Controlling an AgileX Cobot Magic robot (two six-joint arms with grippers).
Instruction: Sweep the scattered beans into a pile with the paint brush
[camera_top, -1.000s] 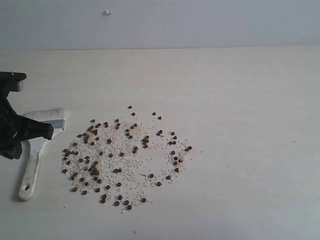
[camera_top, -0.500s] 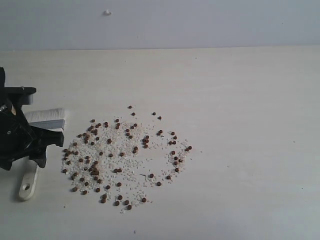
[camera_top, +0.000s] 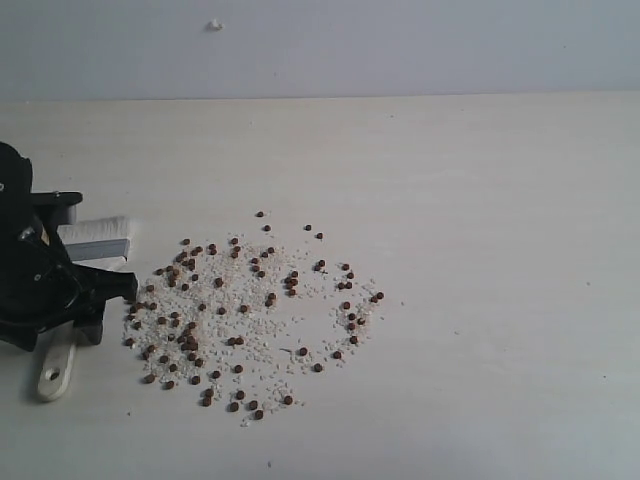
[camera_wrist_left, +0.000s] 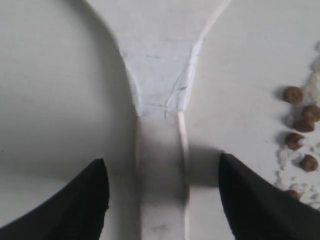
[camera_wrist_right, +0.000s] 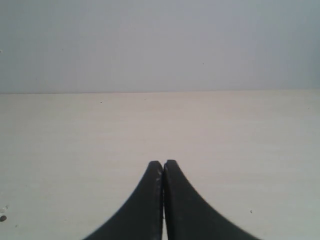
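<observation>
Left claw (camera_top: 62, 298) (camera_wrist_left: 161, 175) hangs low over the paint brush (camera_top: 98, 244) (camera_wrist_left: 160, 145) at the left edge of the exterior frame. Its jaws are spread wide to either side of the pale handle and not yet closed on it. The brush lies flat on the bench (camera_top: 480, 250), bristles toward the top of the frame, just beside the beans (camera_top: 240, 310) (camera_wrist_left: 298, 131). These are scattered in a loose ring at centre-left, with no pile formed. A sound grasp likely means keeping the handle centred, sinking to the bench, and closing squarely on the narrow neck, clear of the nearest beans. Right claw (camera_wrist_right: 163, 172), pressed shut on nothing, sits above the bench.
</observation>
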